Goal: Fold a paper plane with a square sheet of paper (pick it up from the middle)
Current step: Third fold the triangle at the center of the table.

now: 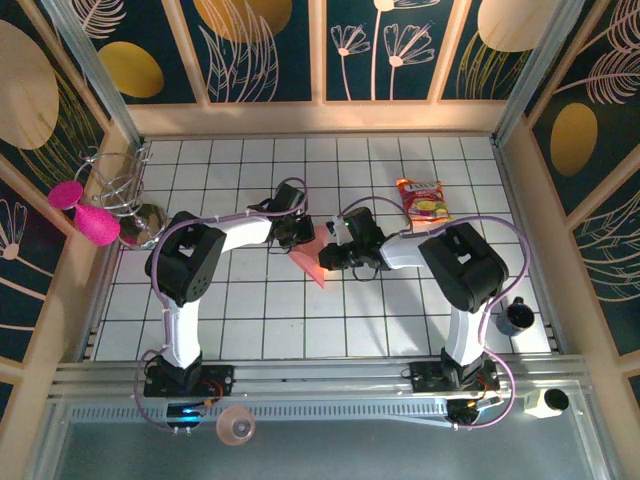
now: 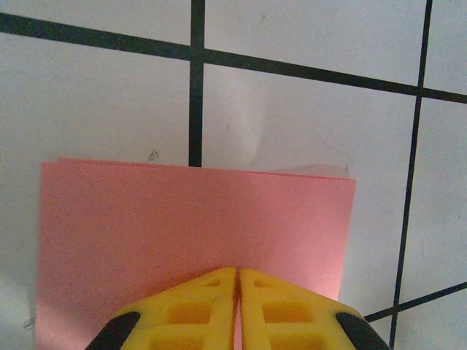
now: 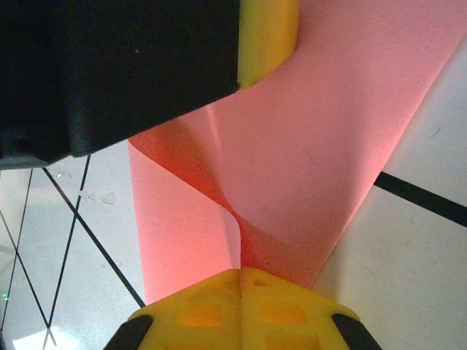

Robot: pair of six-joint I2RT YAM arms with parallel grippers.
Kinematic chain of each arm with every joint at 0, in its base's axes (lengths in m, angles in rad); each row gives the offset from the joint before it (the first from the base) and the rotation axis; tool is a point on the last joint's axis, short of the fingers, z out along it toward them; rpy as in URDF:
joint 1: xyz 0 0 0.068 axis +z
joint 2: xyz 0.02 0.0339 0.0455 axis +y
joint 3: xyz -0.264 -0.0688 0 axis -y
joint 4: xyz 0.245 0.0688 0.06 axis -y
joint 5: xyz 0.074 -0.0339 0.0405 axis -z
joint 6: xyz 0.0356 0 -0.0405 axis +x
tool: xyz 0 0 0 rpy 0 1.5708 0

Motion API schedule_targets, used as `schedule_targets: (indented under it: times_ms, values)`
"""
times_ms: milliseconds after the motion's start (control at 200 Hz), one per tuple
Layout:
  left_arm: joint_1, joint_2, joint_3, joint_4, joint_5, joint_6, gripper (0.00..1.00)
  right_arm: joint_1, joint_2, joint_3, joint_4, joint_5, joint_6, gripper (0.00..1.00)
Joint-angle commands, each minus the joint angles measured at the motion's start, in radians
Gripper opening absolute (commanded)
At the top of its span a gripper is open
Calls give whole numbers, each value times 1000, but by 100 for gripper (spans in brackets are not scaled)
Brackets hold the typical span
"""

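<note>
While left gripper (image 2: 238, 278) clamps square sheet of paper (image 2: 182, 226), right gripper (image 3: 240, 277) pinches its curled fold; dark cup (image 1: 515, 317) contents unclear.

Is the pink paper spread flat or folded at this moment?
Folded over: the paper bends into overlapping layers, pinched in the shut right gripper.

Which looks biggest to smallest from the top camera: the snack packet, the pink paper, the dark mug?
1. The snack packet.
2. The pink paper and the dark mug look about alike. The paper is partly covered, so I won't rank them.
</note>
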Motion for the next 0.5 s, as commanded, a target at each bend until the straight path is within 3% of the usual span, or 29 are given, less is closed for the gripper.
schedule_targets:
  times_ms: [0,290,496]
  values:
    - [0,29,16,-68,24,16,11,8,23,27,-23,9,-17,0]
    - [1,-122,56,-89,-46,-7,21,8,35,21,-46,9,-22,0]
    - [2,-262,-77,-50,-121,-104,25,9,38,20,-42,9,-17,0]
